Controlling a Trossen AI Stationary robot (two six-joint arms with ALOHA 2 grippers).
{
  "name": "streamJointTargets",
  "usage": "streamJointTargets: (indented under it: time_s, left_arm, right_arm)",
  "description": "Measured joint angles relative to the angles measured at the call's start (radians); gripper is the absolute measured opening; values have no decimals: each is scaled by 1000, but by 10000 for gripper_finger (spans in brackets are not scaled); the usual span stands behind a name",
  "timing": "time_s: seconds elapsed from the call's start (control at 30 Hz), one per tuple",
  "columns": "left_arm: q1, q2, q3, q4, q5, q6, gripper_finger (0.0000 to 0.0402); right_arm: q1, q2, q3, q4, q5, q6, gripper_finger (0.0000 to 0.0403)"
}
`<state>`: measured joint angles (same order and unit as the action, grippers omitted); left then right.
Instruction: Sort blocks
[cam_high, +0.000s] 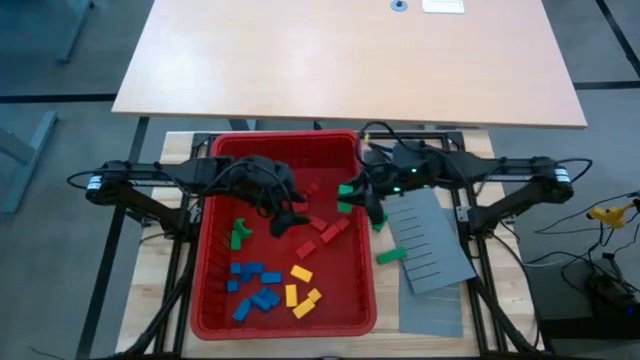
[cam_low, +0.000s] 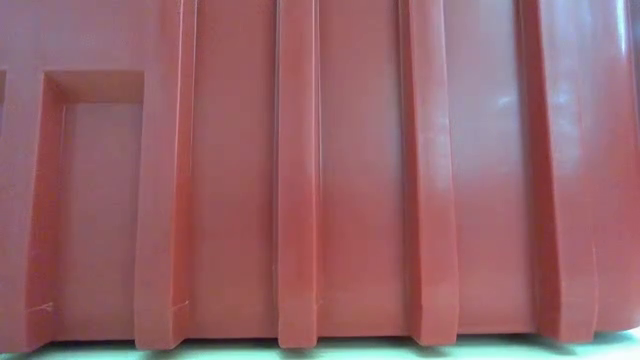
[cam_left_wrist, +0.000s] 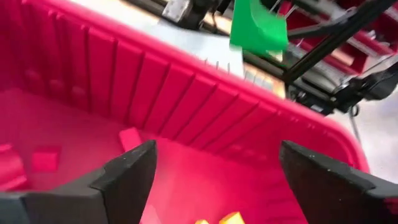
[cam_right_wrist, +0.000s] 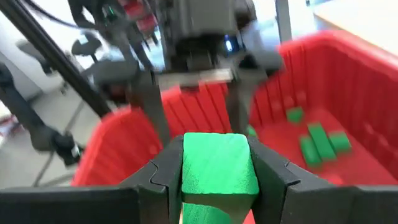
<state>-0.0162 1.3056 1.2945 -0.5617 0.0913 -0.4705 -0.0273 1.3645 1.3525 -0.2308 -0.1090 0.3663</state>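
Note:
Inside the big red bin (cam_high: 215, 180) lie the blocks in colour groups: blue ones (cam_high: 255, 285), yellow ones (cam_high: 300, 290), red ones (cam_high: 328, 230) and green ones (cam_high: 240, 236). More green blocks (cam_high: 346, 198) lie by the bin's right wall. My left gripper (cam_high: 285, 222) hangs open over the bin's middle, with nothing between its fingers (cam_left_wrist: 130, 174). At the bin's right rim my right gripper (cam_high: 374, 215) is shut on a green block (cam_right_wrist: 217, 171). The left wrist view also shows this green block (cam_left_wrist: 258, 25), above the rim. My right gripper pinches the green block between its two fingers (cam_right_wrist: 165, 168), which press on two opposite sides (cam_right_wrist: 186, 168) of it. The block is lifted clear, above the bin's right rim (cam_left_wrist: 261, 102).
A grey slotted panel (cam_high: 430, 240) lies right of the bin, and a single green block (cam_high: 390, 257) rests on it. A second grey panel (cam_high: 432, 310) lies nearer the front. The low view shows only the bin's ribbed red wall (cam_low: 320, 180). A light wooden table (cam_high: 350, 60) stands beyond.

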Motion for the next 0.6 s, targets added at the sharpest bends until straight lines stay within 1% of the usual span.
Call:
streamJointTargets:
  time_s: [0.1,0.23,0.33,0.43,0.53,0.6]
  left_arm:
    - [0,-4,0,-37,-3,2,315]
    - [0,-5,0,-58,-7,13,314]
    - [2,-6,0,-70,-29,17,314]
    - [9,-6,0,-88,-42,20,314]
    - [17,-6,0,-103,-47,19,314]
    - [21,-9,0,-120,-49,19,314]
  right_arm:
    - [0,-53,0,-162,-6,-2,113]
    - [0,-135,0,-390,-51,20,113]
    - [3,-180,0,-550,-72,49,113]
    - [3,-197,0,-694,-79,92,113]
    - [3,-192,-1,-792,-79,118,115]
    - [3,-184,-3,-831,-79,130,133]
